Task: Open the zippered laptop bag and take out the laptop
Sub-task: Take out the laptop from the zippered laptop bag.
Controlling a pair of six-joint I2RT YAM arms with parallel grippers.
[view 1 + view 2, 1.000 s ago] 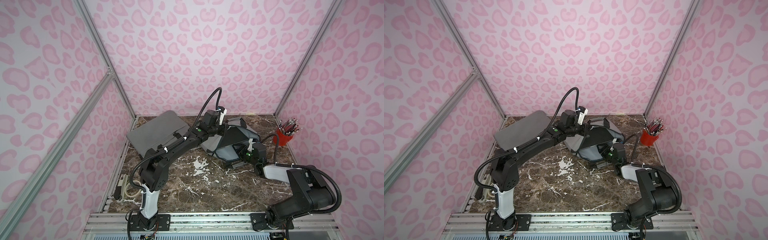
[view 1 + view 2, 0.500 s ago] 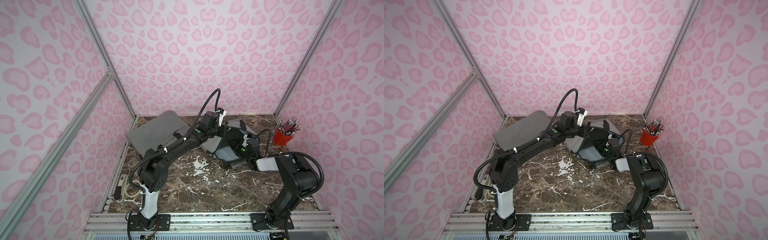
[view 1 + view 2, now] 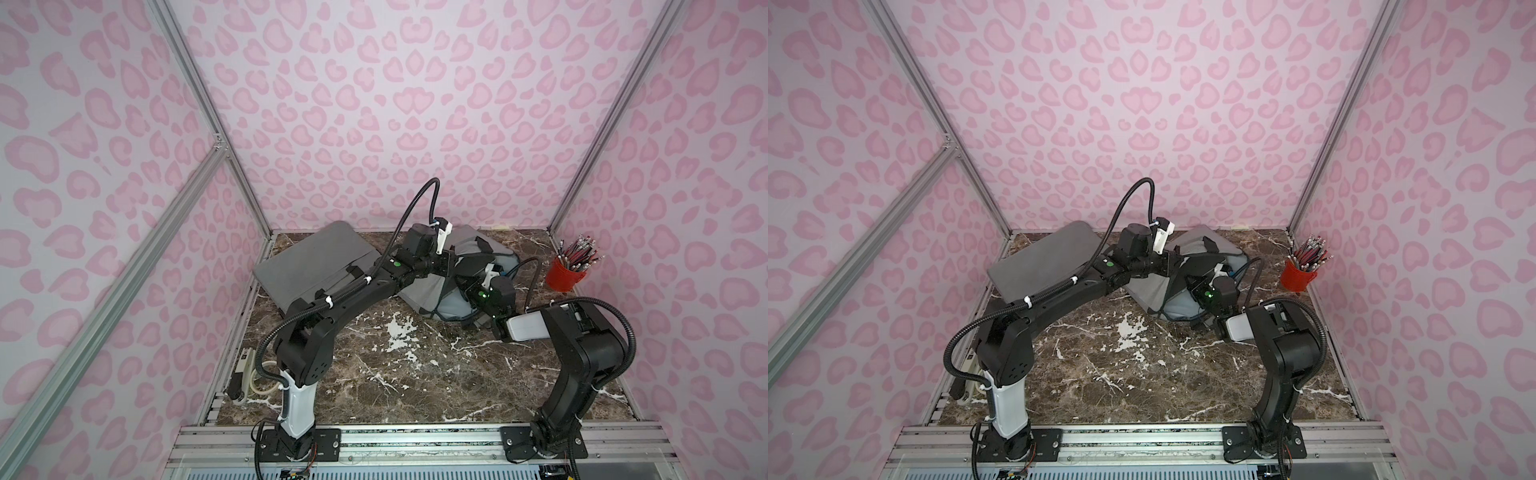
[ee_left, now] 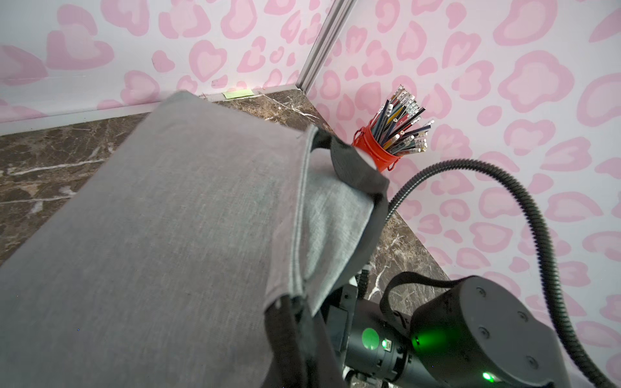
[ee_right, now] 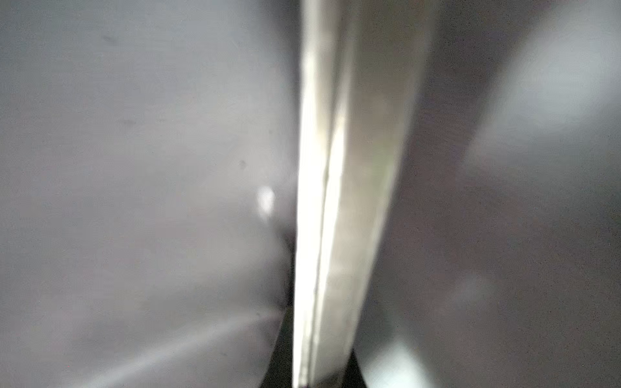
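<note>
The grey fabric laptop bag (image 3: 419,295) (image 3: 1154,291) lies at the back of the marble table, its upper flap lifted. My left gripper (image 3: 451,264) (image 3: 1177,264) is shut on that flap's dark zippered edge (image 4: 292,336) and holds it up. My right gripper (image 3: 467,284) (image 3: 1192,286) reaches into the bag's mouth under the flap. In the right wrist view the laptop (image 5: 336,201) shows as a thin pale silver edge running between the dark jaws, which are shut on it. Blurred grey bag lining fills both sides. In both top views the laptop is hidden.
A flat grey case (image 3: 316,266) (image 3: 1038,262) lies at the back left, under my left arm. A red cup of pencils (image 3: 565,278) (image 3: 1298,276) (image 4: 373,151) stands at the back right corner. A power strip (image 3: 245,365) sits at the table's left edge.
My right arm has swung in from the right and pushed its gripper into the bag's mouth, and its jaws have closed. My left gripper keeps the flap lifted, unmoved.
</note>
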